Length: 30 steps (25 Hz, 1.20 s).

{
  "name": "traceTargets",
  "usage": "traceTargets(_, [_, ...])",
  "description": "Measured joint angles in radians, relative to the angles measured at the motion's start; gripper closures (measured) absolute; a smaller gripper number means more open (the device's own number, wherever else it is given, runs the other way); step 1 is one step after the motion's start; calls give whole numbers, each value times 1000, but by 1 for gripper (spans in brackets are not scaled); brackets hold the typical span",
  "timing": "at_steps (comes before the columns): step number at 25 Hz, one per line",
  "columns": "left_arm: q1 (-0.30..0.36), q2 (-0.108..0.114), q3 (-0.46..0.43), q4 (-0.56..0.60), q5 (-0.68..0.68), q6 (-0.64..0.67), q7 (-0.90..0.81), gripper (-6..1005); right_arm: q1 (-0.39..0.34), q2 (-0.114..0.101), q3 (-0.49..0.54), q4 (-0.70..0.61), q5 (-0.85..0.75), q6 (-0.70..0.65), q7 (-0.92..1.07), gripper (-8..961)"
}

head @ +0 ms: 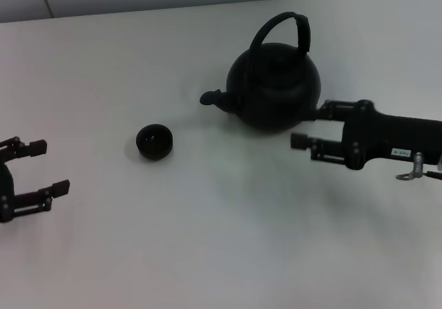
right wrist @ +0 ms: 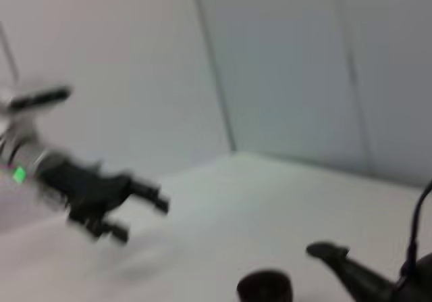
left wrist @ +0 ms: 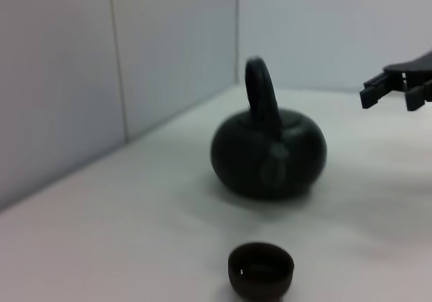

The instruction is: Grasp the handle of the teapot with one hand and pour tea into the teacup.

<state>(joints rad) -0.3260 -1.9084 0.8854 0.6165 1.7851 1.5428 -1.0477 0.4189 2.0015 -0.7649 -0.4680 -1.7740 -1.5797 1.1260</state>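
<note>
The white surface (head: 207,240) fills nearly the whole head view, and everything I work with sits on it. Biggest is the teapot (head: 276,88), upright in the upper centre-right of that view, its stubby spout pointing toward the frame's left; in my left wrist view it stands in the middle of the picture (left wrist: 268,155). Its handle (head: 280,27) arches up over the lid, standing upright and untouched. My right claw (head: 312,125) is at the right edge of the head view, level with the lower part of the pot, reaching in toward the frame's left; its two fingers are spread apart with nothing between them, the upper one very near the pot's lower right side, though I cannot tell if it touches. The handle sits above and left of this claw in the frame, clear of it. My left claw (head: 47,165) rests at the lower left edge of the head view, fingers also spread wide and holding nothing, well apart from the pot. Smallest is the teacup (head: 154,142), upright left of centre, just below and left of the spout tip, between my two claws.
</note>
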Motion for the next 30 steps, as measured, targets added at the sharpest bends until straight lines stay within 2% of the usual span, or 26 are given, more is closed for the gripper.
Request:
traceTargets(2, [-44,17,0,17,61,1,-67,200,35,-8,0,-23,-73,3,34,355])
traceTargets(4, [-93,22,0,75,142,8,-143,200,61,-10,-2,-54,-138,4,62,355])
traceTargets(7, [-122,15,-1,113,199,16,-182,200,101,-10,-1,-100,-248,5,100,356])
traceTargets(10, [-159,2,-6,142,273,22,-219,199,125,-11,2,-119,-290,5,119,356])
traceTargets(18, [-180,-12,-10,160,295,28,-228,199,128,-4,4,-163,-295,5,118,356])
traceTargets(30, [-176,-14,-11,164,292,28,-232,199,128,-3,6,-165,-293,5,118,356])
